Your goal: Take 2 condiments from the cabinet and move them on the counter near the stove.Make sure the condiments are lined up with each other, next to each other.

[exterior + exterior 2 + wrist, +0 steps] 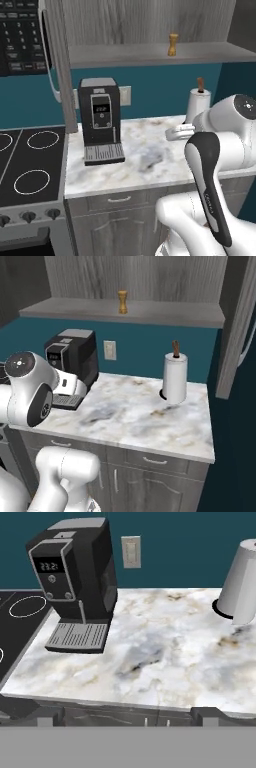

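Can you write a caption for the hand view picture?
Coffee machine and paper towel roll on the marble counter.

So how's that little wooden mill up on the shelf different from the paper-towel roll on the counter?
The mill is tan-orange wood all over; the roll is white, with only a brown tip. The mill is slim and small with a knob top; the roll is a much fatter, taller cylinder. The mill stands on the cabinet shelf; the roll stands below on the marble counter. Both stand upright.

Marble counter (pixel 150 421) with coffee machine (pixel 100 120), paper-towel roll (pixel 175 378), shelf (pixel 165 315) bearing wooden mill (pixel 122 301)
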